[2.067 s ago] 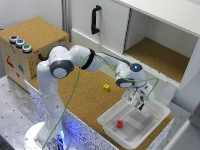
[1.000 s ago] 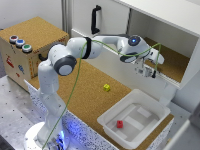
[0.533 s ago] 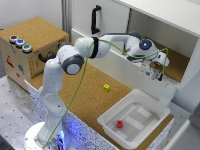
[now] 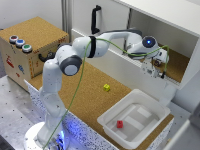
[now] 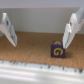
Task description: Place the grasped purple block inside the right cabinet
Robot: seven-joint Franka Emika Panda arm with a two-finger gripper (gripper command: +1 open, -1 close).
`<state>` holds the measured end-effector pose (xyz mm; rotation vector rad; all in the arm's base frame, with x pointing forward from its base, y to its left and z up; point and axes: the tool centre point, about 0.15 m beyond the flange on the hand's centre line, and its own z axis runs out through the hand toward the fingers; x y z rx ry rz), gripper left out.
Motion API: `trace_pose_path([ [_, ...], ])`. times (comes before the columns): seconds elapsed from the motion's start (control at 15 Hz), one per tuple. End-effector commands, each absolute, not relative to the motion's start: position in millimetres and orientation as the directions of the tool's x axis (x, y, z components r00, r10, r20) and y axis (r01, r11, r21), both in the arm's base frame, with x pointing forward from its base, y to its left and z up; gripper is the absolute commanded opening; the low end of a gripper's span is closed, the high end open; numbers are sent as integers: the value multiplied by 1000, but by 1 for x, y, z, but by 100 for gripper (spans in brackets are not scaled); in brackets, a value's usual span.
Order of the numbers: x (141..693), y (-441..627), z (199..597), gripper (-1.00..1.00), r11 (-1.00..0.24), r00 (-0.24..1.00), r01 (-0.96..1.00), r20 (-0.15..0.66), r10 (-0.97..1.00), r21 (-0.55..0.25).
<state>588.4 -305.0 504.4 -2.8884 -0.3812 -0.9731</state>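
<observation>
My gripper (image 4: 158,70) reaches into the right cabinet (image 4: 182,62), a white-walled compartment with a cork-brown floor, and hangs just above its front edge. In the wrist view the gripper (image 5: 40,36) is open, its fingers (image 5: 73,27) spread wide. The purple block (image 5: 58,49), a small dark cube with a yellow letter on it, rests on the cork floor (image 5: 30,50) between the fingers, close to one of them and apart from both. In the exterior view the block is visible beside the hand.
A white tray (image 4: 150,107) holding a small red cube (image 4: 120,124) stands below the cabinet. A small yellow cube (image 4: 106,87) lies on the cork table. The white door with a black handle (image 4: 94,20) and the cork-topped button box (image 4: 30,47) are at the exterior view's left.
The arm rose from above the white tray and swung to the exterior view's right, into the cabinet opening. The gripper now stands open over the block on the cabinet floor.
</observation>
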Motion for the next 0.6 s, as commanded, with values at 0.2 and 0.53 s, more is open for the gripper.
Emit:
trace_pose_path([
  [0.2,470,-256,446,100,-929,819,334,440,369,158],
  [0.53,451,-227,381,100,-898,864,416,245,439,141],
])
